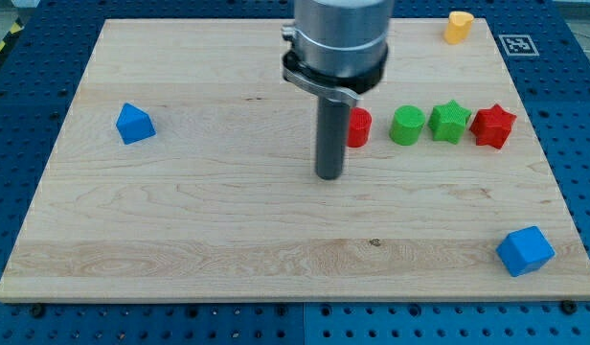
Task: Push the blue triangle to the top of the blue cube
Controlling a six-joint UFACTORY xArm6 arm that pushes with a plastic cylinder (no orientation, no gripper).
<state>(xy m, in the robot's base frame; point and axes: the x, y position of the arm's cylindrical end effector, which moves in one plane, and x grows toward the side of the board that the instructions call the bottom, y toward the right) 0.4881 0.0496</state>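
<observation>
At the view's left, the blue triangle (134,124) sits alone on the wooden board (199,220), in the upper left part of the frame, well apart from every other block.

Near the middle of the frame, the arm's grey body comes down from the view's top and ends in the dark rod. My tip (329,177) is moving near the board's centre, at about the middle height of the frame. It is a bare rod with nothing to open or close, and it holds nothing and touches no block. The blue triangle lies far off to the view's left of my tip.

Just to the view's right of the rod, a red cylinder (359,126) stands partly hidden behind it. Next in the same row come a green cylinder (406,126), a green star (449,122) and a red star (494,126), each close beside its neighbour; whether they touch I cannot tell.

In the upper right corner of the board, a yellow block (458,27) sits near the edge; its shape is hard to make out.

In the lower right corner, the blue cube (526,251) sits close to the board's edge, well apart from the row above it and from my tip.
</observation>
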